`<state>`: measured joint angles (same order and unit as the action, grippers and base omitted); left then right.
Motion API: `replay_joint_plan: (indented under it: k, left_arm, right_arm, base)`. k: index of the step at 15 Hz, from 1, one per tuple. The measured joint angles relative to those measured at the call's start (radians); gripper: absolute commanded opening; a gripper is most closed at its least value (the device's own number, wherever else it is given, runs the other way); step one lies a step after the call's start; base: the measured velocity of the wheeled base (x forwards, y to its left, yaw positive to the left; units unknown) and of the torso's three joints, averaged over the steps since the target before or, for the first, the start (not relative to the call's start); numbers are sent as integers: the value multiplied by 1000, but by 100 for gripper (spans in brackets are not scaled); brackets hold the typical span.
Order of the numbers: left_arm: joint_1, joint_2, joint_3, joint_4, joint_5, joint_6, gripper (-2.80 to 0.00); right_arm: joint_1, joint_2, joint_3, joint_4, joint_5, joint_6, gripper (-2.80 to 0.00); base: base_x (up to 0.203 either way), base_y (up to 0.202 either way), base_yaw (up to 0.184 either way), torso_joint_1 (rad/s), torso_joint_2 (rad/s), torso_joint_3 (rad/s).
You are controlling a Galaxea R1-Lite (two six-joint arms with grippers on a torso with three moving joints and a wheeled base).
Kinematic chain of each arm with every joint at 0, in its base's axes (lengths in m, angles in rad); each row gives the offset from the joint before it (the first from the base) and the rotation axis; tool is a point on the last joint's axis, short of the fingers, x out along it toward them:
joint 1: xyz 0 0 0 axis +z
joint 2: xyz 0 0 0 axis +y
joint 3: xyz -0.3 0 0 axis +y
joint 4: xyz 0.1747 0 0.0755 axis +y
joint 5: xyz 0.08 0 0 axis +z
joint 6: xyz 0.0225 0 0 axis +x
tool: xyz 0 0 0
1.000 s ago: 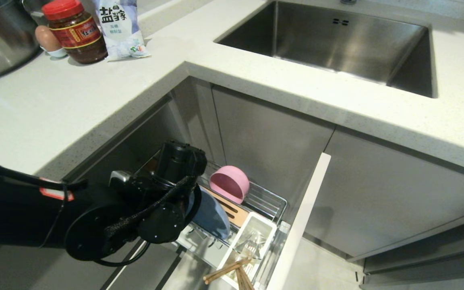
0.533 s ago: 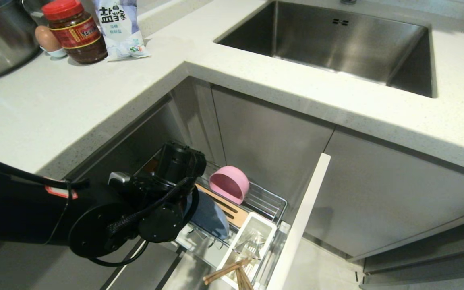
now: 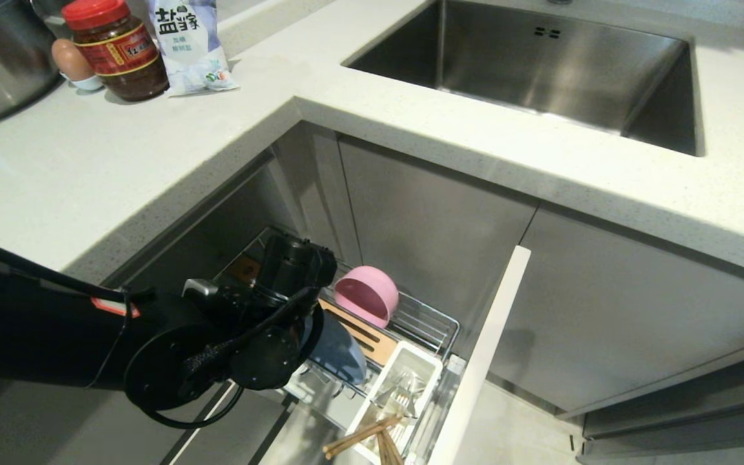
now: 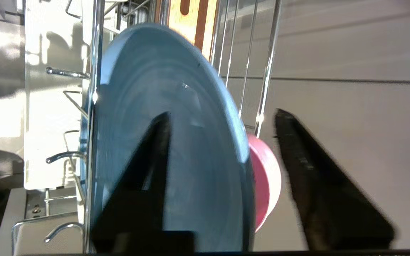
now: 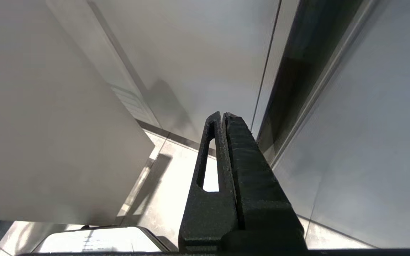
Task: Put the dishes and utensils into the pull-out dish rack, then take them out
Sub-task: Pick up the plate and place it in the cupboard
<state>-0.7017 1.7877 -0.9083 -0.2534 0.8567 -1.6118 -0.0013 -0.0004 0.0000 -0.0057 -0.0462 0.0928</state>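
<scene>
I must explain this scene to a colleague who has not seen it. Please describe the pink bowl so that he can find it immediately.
Below the countertop, a chrome wire dish rack is pulled out. The pink bowl sits tipped at its far end, behind the blue plate. It is the only pink thing there.

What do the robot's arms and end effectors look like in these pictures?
The left arm is matte black with round joint housings, a black braided cable looping beside the wrist, and a small red-orange label. The left end effector has two flat, black, wedge-shaped fingers. The right end effector has matching black textured fingers, one with a long slot.
</scene>
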Motion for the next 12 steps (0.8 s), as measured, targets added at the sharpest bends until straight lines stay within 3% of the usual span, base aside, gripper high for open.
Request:
replay_joint_plan:
  k: [2,8,9,12]
  left_arm:
    - [-7,-8,-2,4,2,0,0]
    - [-68,-120,-38,164,3,0,0]
    - [-81,-154,-46,193,3,1,-280]
    - [-136,-256,-85,262,45,4,-280]
  right_arm:
    - [0,0,0,0,0,0,-280]
    - [0,0,0,0,0,0,-280]
    - [0,0,0,0,0,0,-280]
    - [0,0,0,0,0,0,-280]
  base:
    - [0,0,0,0,0,0]
    - [0,0,0,0,0,0]
    - [0,0,0,0,0,0]
    - [0,0,0,0,0,0]
